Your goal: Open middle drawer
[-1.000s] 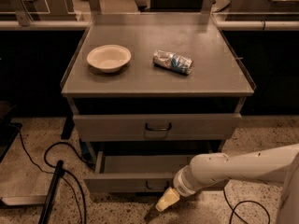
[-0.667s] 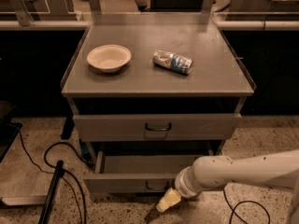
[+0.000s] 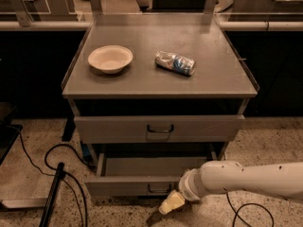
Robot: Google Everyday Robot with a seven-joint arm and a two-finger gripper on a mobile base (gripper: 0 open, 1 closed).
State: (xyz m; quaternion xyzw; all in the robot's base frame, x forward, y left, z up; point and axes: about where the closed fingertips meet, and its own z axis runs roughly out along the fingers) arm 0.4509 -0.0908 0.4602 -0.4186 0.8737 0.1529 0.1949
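Note:
The middle drawer [image 3: 128, 185] is pulled out from the gray cabinet, and its shallow inside shows empty. Its low front carries a small dark loop handle [image 3: 158, 189]. My gripper [image 3: 171, 204], cream-tipped on a white arm coming in from the right, hangs just below and to the right of that handle, near the floor. It is not touching the handle as far as I can see. The taller top drawer [image 3: 158, 128] above is shut. The lowest drawer is hidden under the open one.
A white bowl [image 3: 110, 58] and a crushed can [image 3: 175, 63] lie on the cabinet top [image 3: 142, 82]. Black cables [image 3: 61, 155] and a dark pole [image 3: 52, 195] lie on the speckled floor at the left. Another cable [image 3: 246, 212] runs under my arm.
My arm's far end at the right has dropped lower. The gripper tip stays almost where it was, and the drawer has not visibly moved.

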